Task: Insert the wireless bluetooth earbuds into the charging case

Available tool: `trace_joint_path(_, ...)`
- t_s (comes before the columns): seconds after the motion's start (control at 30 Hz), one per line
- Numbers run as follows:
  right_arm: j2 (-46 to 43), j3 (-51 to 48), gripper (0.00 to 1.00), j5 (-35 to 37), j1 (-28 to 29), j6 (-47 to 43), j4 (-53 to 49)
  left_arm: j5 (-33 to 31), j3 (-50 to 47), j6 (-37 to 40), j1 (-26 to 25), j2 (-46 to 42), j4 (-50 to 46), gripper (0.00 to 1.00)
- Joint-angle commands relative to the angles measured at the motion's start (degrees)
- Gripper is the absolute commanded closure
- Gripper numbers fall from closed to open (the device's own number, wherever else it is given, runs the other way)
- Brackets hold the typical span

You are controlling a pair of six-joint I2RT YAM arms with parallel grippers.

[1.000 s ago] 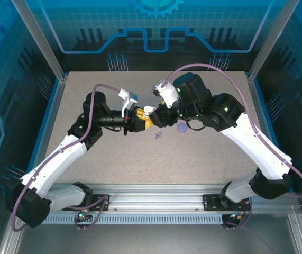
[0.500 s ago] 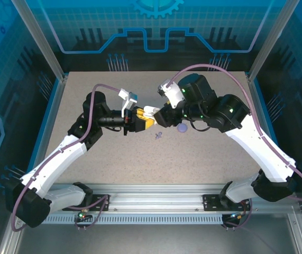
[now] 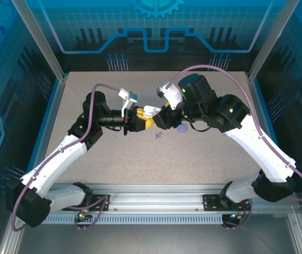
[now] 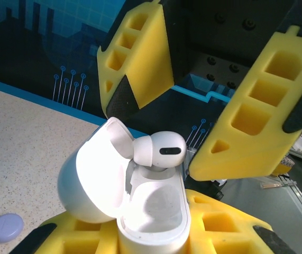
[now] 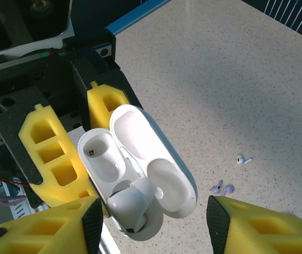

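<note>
Over the middle of the speckled grey surface (image 3: 113, 159) the two arms meet nose to nose. The left gripper (image 4: 151, 241) reaches in from the left with its yellow foam jaws clenched on the base of the glossy white clamshell charging case (image 5: 140, 153). The case's lid is thrown open. One smooth white earbud (image 4: 158, 151) sits in one of the case's two bays, stem down and rounded head standing above the rim. The other bay is bare.

The right gripper (image 5: 153, 217) hangs right at the case from the right side. Its yellow foam jaws are released and partly open, one on either side of the earbud and gripping nothing.

Down on the surface, just on the near side of the meeting grippers, lie a tiny white piece (image 5: 241, 159) and tiny pale-lavender pieces (image 5: 221, 187), close together but apart from each other. A flat round purple disc (image 3: 181, 128) rests a little to their right, beneath the right arm's wrist.
</note>
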Motion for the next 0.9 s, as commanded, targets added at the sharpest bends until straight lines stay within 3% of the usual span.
trace_joint_path(0.0,-1.7,-0.2,0.40,-2.0,-0.6,-0.2,0.6,0.8,1.3,-0.3,-0.4,0.2,2.1,0.89)
trace_joint_path(0.43,-2.6,1.3,0.39,-2.1,-1.0,0.6,0.6,-0.2,2.0,0.8,-0.4,0.7,-0.3,0.89)
trace_joint_path(0.7,-1.8,2.6,0.54,-3.1,-0.9,1.4,0.2,-1.6,3.0,1.6,-0.4,1.2,-2.2,0.89)
trace_joint_path(0.87,-0.6,3.6,0.57,-3.2,-0.9,2.2,-0.1,-2.0,3.3,1.8,-0.4,1.5,-2.8,0.89)
